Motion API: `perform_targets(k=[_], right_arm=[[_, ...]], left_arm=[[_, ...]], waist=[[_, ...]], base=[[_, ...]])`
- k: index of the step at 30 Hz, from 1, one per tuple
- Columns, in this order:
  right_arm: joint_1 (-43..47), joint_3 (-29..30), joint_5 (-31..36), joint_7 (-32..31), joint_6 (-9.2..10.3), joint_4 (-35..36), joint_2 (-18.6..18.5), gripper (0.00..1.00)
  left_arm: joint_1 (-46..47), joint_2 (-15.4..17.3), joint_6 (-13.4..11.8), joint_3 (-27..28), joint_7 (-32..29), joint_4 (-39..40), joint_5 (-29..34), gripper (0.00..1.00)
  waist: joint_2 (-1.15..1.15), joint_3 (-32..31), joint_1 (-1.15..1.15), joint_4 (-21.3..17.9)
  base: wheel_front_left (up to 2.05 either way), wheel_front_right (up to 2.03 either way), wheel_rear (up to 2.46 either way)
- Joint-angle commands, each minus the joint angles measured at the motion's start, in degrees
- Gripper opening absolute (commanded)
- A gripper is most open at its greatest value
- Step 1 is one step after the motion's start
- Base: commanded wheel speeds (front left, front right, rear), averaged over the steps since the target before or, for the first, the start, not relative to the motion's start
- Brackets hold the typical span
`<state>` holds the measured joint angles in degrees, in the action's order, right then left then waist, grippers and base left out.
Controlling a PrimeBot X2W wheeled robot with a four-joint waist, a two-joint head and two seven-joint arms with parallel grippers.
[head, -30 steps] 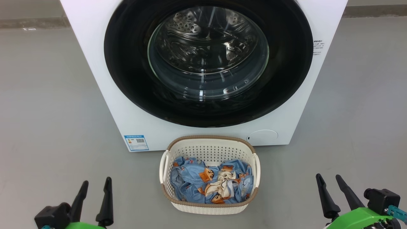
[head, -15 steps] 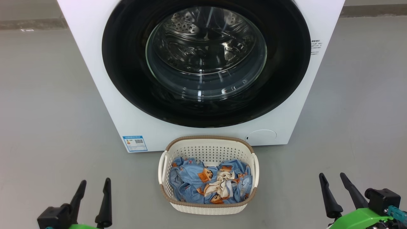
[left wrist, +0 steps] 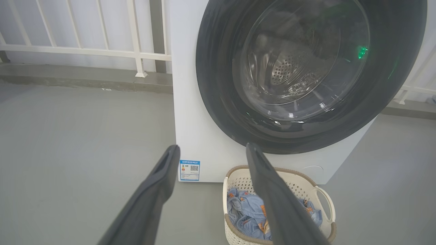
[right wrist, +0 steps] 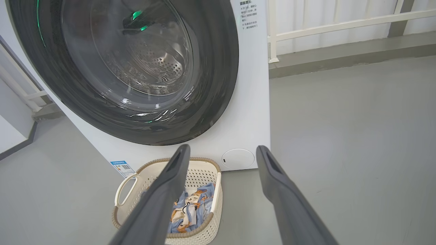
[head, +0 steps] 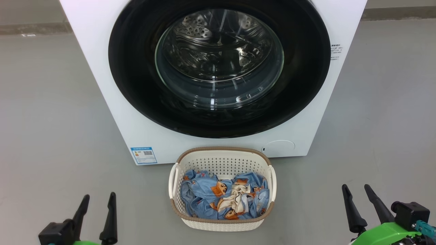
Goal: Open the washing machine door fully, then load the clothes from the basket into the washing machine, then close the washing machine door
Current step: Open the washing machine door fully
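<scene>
Head view. Washing machine fills the 12 o'clock half. Its door lies closed, flush against the white front, and the steel drum is visible through the glass. Blue label sits at the front's 7 o'clock corner. Basket stands on the grey floor just before the machine at 6 o'clock, with the clothes heaped inside. Left gripper is at 7 o'clock and right gripper at 5 o'clock. Both are low and well apart from the basket, with fingers pointing toward 12. On each the fingers are spread with nothing between them.

Left wrist view. The two fingers rise from 6 o'clock, set wide, aimed at the machine's lower front. The basket is at 5 o'clock, partly behind the right-hand finger. A white railing runs at 10 o'clock.

Right wrist view. The fingers are set wide and empty. The basket is at 7 o'clock, behind the left-hand finger. A round cap on the machine shows between the fingertips.
</scene>
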<state>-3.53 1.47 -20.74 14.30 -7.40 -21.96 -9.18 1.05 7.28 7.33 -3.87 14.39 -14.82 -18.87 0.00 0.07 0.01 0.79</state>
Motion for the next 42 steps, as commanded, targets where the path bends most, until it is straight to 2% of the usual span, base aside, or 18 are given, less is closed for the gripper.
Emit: perform_targets(k=[1,26,42], right_arm=[[-1.05,-0.94,0.46,0.70,-0.09,1.45,-0.63,1.00],[-1.28,-0.63,0.44,0.70,-0.09,1.94,0.17,1.00],[-1.52,-0.29,0.36,0.70,-0.09,1.91,0.39,1.00]], left_arm=[[0.76,1.01,0.15,1.97,0.61,1.48,0.46,1.00],[1.73,1.12,0.15,1.97,0.61,1.62,0.10,1.00],[2.09,1.21,0.15,1.74,0.61,2.59,-2.30,1.00]], waist=[[0.00,-0.01,0.00,-0.02],[0.00,1.14,0.00,-0.85],[0.00,1.57,0.00,-1.37]], base=[[0.39,0.39,-0.78],[0.90,0.90,-1.80],[0.80,0.28,-1.09]])
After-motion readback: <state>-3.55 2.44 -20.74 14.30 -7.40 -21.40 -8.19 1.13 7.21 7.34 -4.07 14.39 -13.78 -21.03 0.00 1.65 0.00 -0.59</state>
